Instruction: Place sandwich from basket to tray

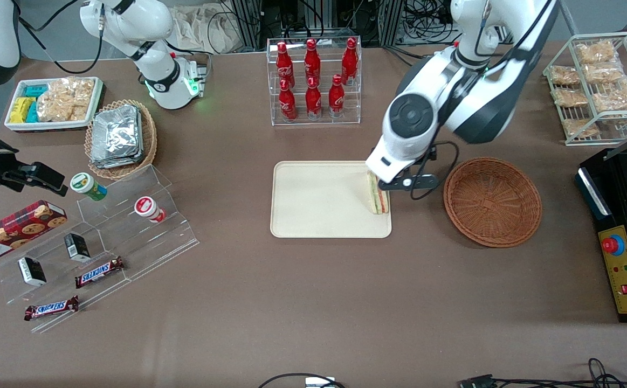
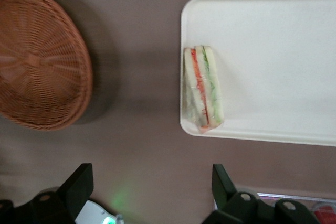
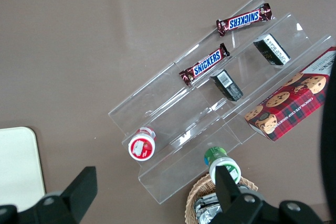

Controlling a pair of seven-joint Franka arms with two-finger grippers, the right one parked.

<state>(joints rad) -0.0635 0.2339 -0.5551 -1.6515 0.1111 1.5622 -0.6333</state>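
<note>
- Sandwich [image 1: 378,194] resting on tray [image 1: 318,205], at the edge nearest the basket [image 1: 492,201].
- End effector [image 2: 152,187] released, fingers spread, above the sandwich, grasping nothing.
- Basket beside tray on counter [image 1: 313,302].

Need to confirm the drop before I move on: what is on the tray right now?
Only the sandwich lies on the tray, at the edge nearest the basket, which looks empty. The open gripper is above, holding nothing. In the front view the arm covers the tray's nearby corner.

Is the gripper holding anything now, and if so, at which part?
Nothing is held. The gripper is open above the table, and the sandwich lies free at the tray edge nearest the basket.
</note>
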